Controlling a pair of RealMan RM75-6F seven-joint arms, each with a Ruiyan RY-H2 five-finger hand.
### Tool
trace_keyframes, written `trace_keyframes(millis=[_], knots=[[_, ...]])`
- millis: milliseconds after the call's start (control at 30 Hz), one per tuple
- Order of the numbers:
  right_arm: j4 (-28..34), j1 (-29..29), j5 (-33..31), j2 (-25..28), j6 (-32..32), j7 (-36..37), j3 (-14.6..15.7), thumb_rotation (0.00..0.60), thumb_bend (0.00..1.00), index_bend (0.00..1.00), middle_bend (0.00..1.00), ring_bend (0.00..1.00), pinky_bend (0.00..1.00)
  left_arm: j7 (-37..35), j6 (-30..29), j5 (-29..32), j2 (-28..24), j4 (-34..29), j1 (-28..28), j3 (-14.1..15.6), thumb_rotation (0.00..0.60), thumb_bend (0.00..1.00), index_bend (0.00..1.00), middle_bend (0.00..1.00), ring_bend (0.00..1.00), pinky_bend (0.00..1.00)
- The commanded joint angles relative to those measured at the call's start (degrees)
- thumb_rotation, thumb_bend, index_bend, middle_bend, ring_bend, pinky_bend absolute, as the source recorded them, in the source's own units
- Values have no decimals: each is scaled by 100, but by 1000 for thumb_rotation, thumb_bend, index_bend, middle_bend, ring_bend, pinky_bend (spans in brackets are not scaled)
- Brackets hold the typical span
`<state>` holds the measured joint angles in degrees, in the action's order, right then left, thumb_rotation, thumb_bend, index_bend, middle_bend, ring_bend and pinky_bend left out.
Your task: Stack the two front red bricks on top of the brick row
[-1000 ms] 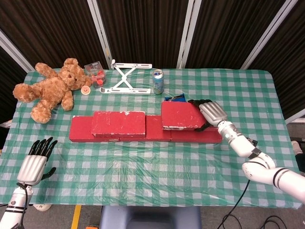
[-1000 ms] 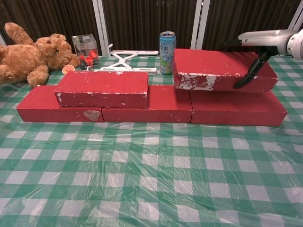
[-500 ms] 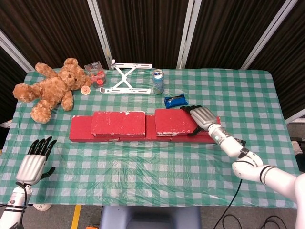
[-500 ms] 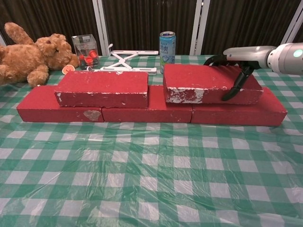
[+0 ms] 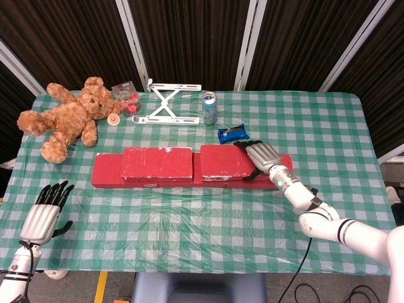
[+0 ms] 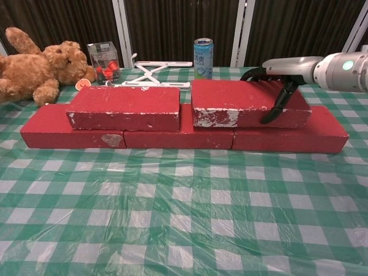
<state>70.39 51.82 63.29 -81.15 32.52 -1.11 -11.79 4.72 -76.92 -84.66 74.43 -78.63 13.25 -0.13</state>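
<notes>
A row of red bricks [image 6: 172,138] lies across the table [image 5: 189,214]. Two red bricks are above it. The left upper brick [image 5: 158,164] [image 6: 123,106] lies free. My right hand [image 5: 260,154] [image 6: 279,72] grips the right end of the right upper brick [image 5: 224,162] [image 6: 244,103], fingers over its top and thumb down its front face. That brick is held just above the row, a small gap from the left one. Open and holding nothing, my left hand [image 5: 45,211] hovers at the table's near left edge, out of the chest view.
A teddy bear [image 5: 63,120] lies at the back left beside a clear box of small items [image 5: 125,95]. A white folding stand [image 5: 167,104], a drink can [image 5: 209,108] and a blue snack packet [image 5: 232,133] sit behind the bricks.
My right hand has carried the right upper brick leftward and down, from raised and tilted over the row's right end to just above the row near the left upper brick. The left hand stayed put.
</notes>
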Motion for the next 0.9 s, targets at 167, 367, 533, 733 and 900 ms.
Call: trace_keyframes(millis=[167,367,533,733,900], knots=[[182,170,-617,-98,110,-591,64,600,145,520,420,298,308,-44,2,-25,-25,-7,-7,-5,600,266,0,0,0,58],[272,257,-980,-174,242,-913,119,600,145,495,420,282,299,-96,-15,-55,-47,-2,-20,-9,600,265,0,0,0,58],[326,307,-1213,-233,366,-1128,167,600,143,408,378,234,274,-128,8,-56,-61,-3,-19,-15,600,265,0,0,0,58],[405,381,-1619,-238,455,-1407,228,600,143,215,245,122,205,-170,11,-87,-82,-7,-19,-12,600,265,0,0,0,58],[494,434,-1849,-223,536,-1607,291,600,143,120,153,62,180,-211,13,-98,-95,-11,-22,-14,600,267,0,0,0,59]])
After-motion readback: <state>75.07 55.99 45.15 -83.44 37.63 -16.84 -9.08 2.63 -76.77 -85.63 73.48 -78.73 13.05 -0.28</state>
